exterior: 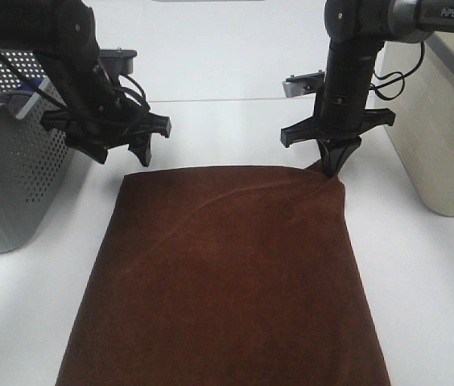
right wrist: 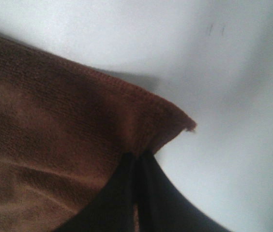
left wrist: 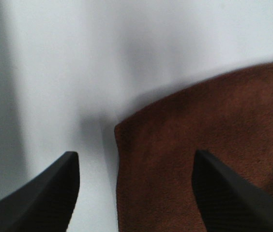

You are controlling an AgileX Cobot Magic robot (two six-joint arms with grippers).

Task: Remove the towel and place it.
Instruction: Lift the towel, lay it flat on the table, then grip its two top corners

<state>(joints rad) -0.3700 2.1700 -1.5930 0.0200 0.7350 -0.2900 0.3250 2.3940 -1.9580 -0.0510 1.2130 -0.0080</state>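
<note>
The dark brown towel point(exterior: 227, 281) lies flat on the white table, reaching from the middle to the near edge. My right gripper point(exterior: 332, 166) is shut on the towel's far right corner point(right wrist: 175, 121), the cloth bunched and slightly raised between its fingers. My left gripper point(exterior: 121, 154) hovers open just above the towel's far left corner point(left wrist: 122, 133). Its two fingers point(left wrist: 54, 193) straddle that corner without touching it, one over the table and the other over the cloth.
A grey perforated basket point(exterior: 10, 153) with something blue inside stands at the left. A beige bin point(exterior: 444, 121) stands at the right. Bare white table point(exterior: 227, 129) lies beyond the towel's far edge.
</note>
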